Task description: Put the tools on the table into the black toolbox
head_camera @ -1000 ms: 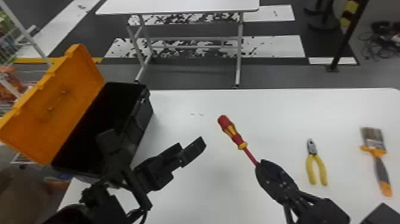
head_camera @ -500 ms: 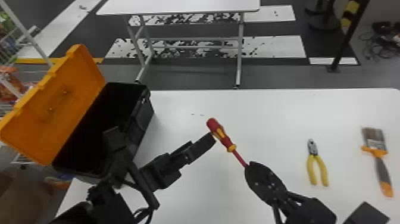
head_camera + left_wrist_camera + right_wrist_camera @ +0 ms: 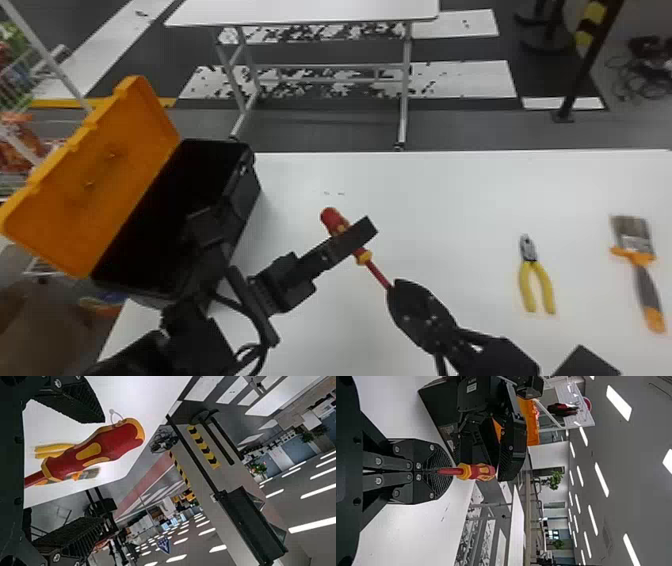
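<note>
Over the table, my left gripper [image 3: 350, 240] has its fingers around the red and yellow handle of the screwdriver [image 3: 332, 219]. The left wrist view has my left gripper [image 3: 102, 469] open, the screwdriver [image 3: 115, 444] lying between its two spread pads. My right gripper [image 3: 392, 287] is shut on the screwdriver's shaft; in the right wrist view my right gripper [image 3: 449, 471] pinches it, with the screwdriver's handle [image 3: 478, 471] sticking out toward the left gripper. Yellow-handled pliers [image 3: 536, 280] and a paintbrush [image 3: 640, 272] lie on the right. The black toolbox [image 3: 240, 210] stands open at the left.
The toolbox's orange lid [image 3: 100, 175] leans open to the left. The white table [image 3: 450, 200] reaches across to the right, past the pliers and brush. Beyond its far edge stands another white table [image 3: 310, 11].
The left gripper has moved right and forward until its fingers reach the screwdriver handle. The right gripper has carried the screwdriver to the left.
</note>
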